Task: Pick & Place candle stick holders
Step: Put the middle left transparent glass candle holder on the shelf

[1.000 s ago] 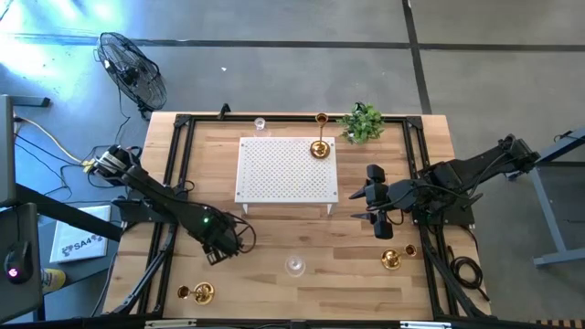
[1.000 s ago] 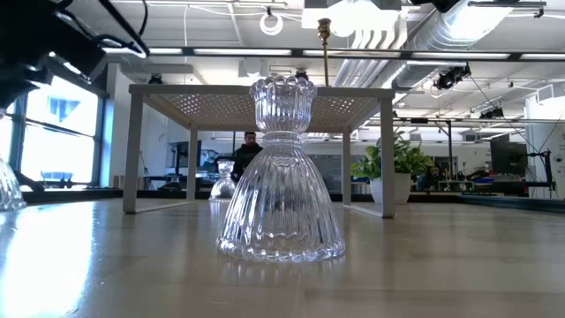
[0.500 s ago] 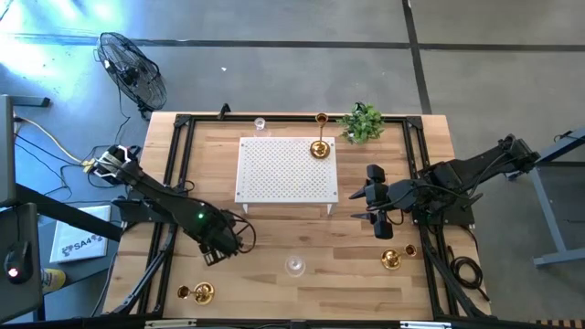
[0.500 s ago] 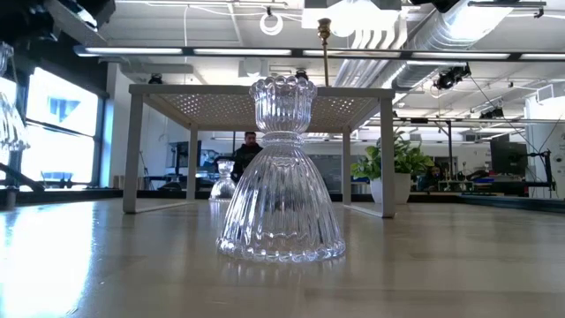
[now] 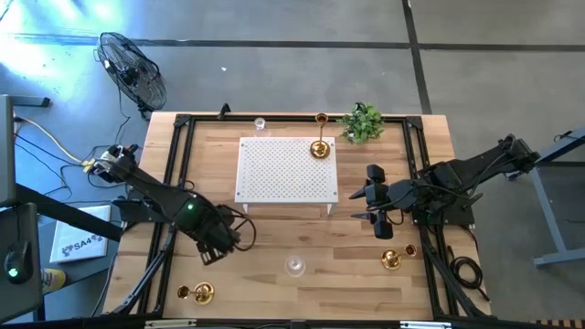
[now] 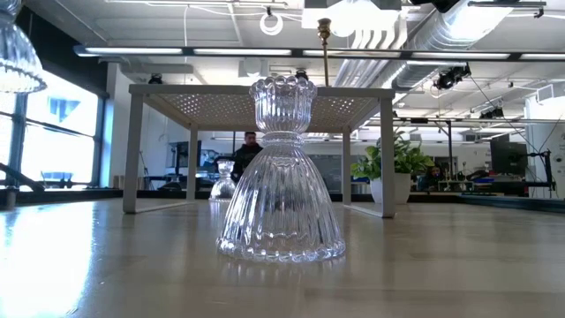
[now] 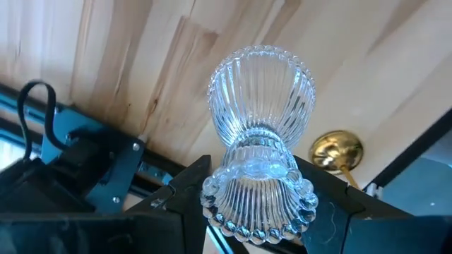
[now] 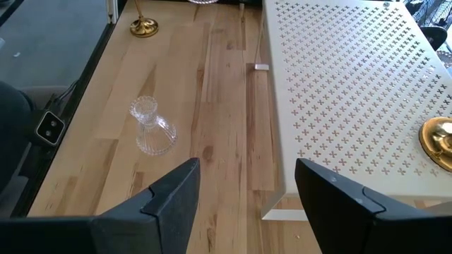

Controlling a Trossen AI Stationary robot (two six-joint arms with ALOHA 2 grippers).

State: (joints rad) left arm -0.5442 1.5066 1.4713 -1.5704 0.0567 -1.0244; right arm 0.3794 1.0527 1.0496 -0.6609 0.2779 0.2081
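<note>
My left gripper [image 5: 216,245] is over the table's near left part, shut on a clear ribbed glass candle holder [image 7: 260,120]. The holder's flared base shows high at the low view's left edge [image 6: 13,49]. My right gripper [image 5: 376,197] is open and empty, right of the white platform [image 5: 286,170]. A second glass holder [image 5: 294,266] stands on its base near the front edge. A tall gold holder [image 5: 319,146] stands on the platform's far right corner. Gold holders lie at the near left [image 5: 203,293] and near right [image 5: 391,260]. A small glass holder [image 5: 260,122] stands at the far edge. My left gripper pinches the glass holder's scalloped cup end [image 7: 215,201] between its two fingers [image 7: 185,204], coming from above and pointing down. The holder hangs below the fingers, roughly upright with its bell base [image 7: 261,77] downward, lifted clear of the table.
A green plant [image 5: 363,123] stands at the far right corner. A black frame [image 5: 174,174] runs along the table's edges. In the right wrist view the standing glass holder [image 8: 150,127] and bare wood lie beside the platform [image 8: 353,92]. A fan [image 5: 135,71] stands off the table.
My left gripper has gone up and a little toward the table's left edge, still shut on the glass holder. In the low view the holder has risen from near table height to the top of the picture.
</note>
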